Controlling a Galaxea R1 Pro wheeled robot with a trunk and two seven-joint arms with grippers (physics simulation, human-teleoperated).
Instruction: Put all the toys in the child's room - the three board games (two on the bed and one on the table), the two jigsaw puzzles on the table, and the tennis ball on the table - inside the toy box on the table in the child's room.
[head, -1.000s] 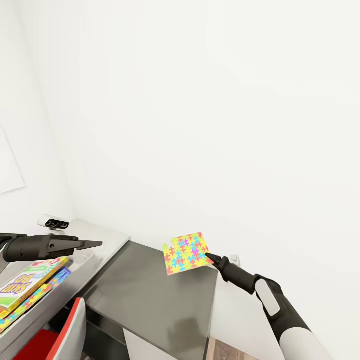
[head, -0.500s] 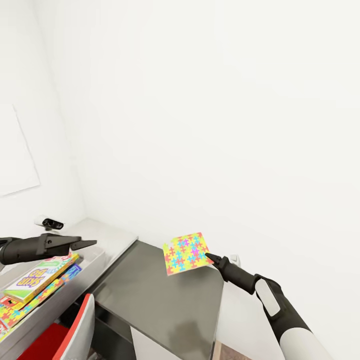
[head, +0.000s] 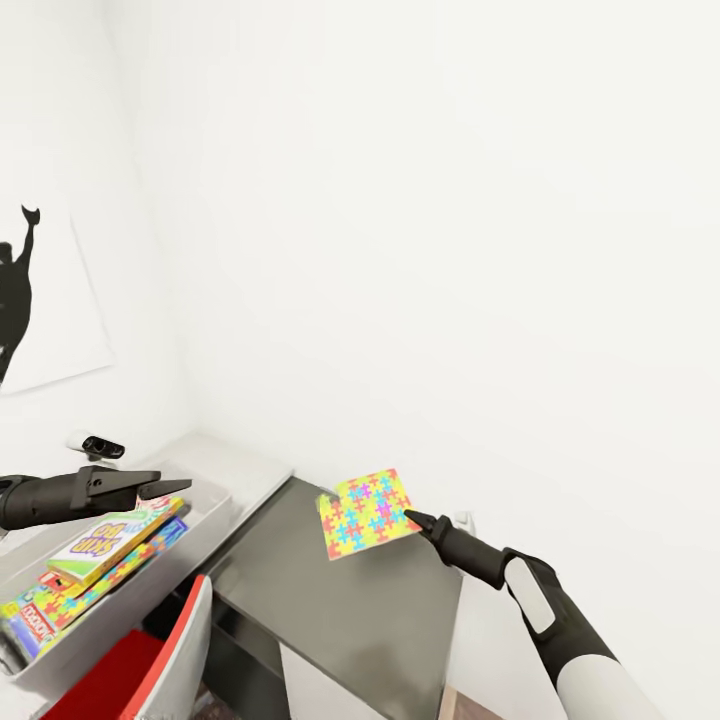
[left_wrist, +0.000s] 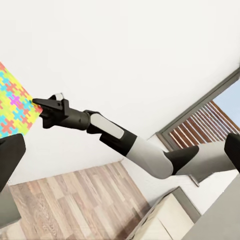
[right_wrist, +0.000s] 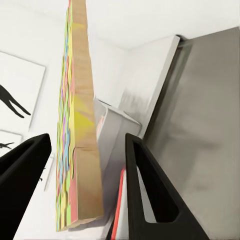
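Jigsaw puzzle (head: 365, 514) gripped at its corner by right gripper (head: 414, 519) above dark cabinet (head: 350, 610), left gripper (head: 165, 488) empty, jaws wide open, held over toy box (head: 205, 505)

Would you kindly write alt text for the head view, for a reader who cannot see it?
The right hand holds a jigsaw puzzle by its edge in the air above a dark grey cabinet. To the left, the left hand hovers over the toy box, which holds stacked board games, beside a white wall.

Open air above dark cabinet (head: 350, 610)
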